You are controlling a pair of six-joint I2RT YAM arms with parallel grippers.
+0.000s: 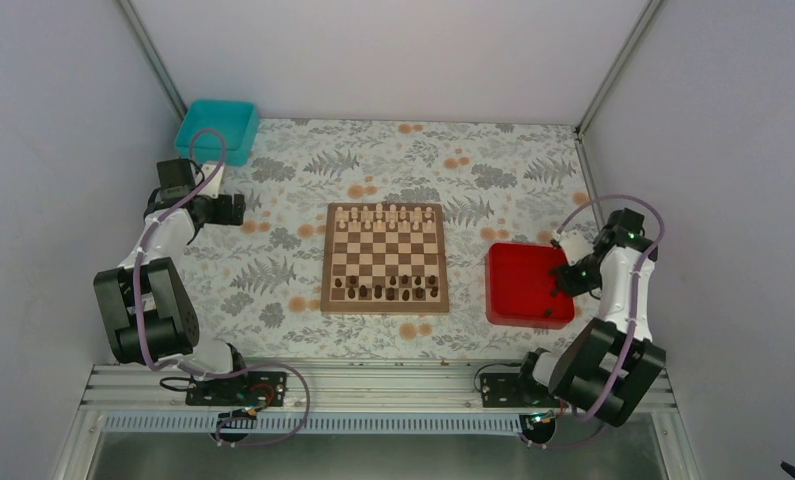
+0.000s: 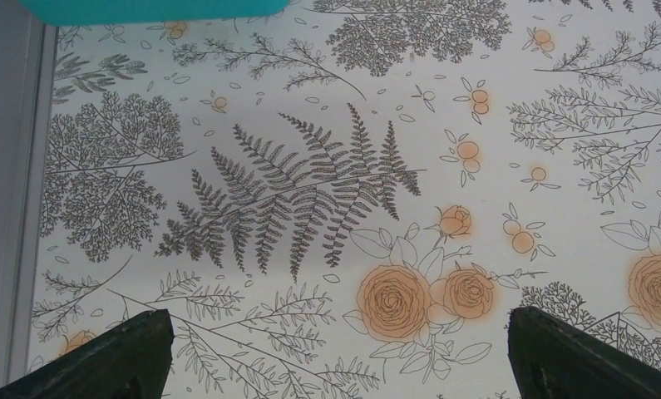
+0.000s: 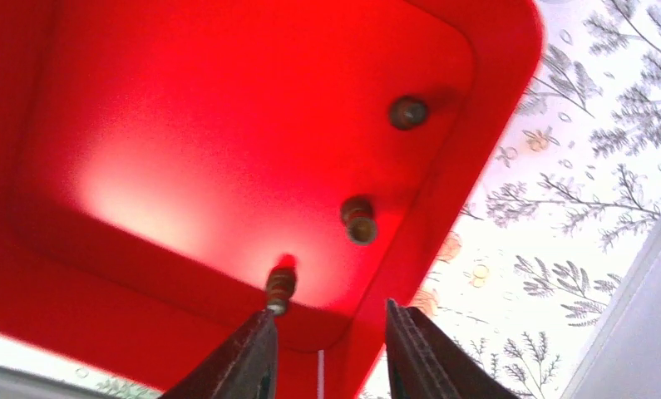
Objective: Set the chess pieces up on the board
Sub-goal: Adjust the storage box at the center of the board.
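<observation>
The board (image 1: 383, 258) lies in the middle of the table. Dark chess pieces (image 1: 388, 290) stand along its near rows and pale pieces along the far rows. Three more dark chess pieces lie in the red tray (image 3: 185, 125): one (image 3: 407, 112) near a corner, one (image 3: 359, 220) by the wall, and one (image 3: 280, 288) right at the tip of my right gripper's left finger. My right gripper (image 3: 331, 320) hovers open over the tray's corner (image 1: 558, 278), with nothing between its fingers. My left gripper (image 2: 343, 349) hangs open over bare tablecloth, far left of the board (image 1: 235, 210).
A teal bin (image 1: 216, 130) stands at the back left; its edge (image 2: 152, 8) shows at the top of the left wrist view. The red tray (image 1: 513, 290) sits right of the board. Grey walls close in on both sides.
</observation>
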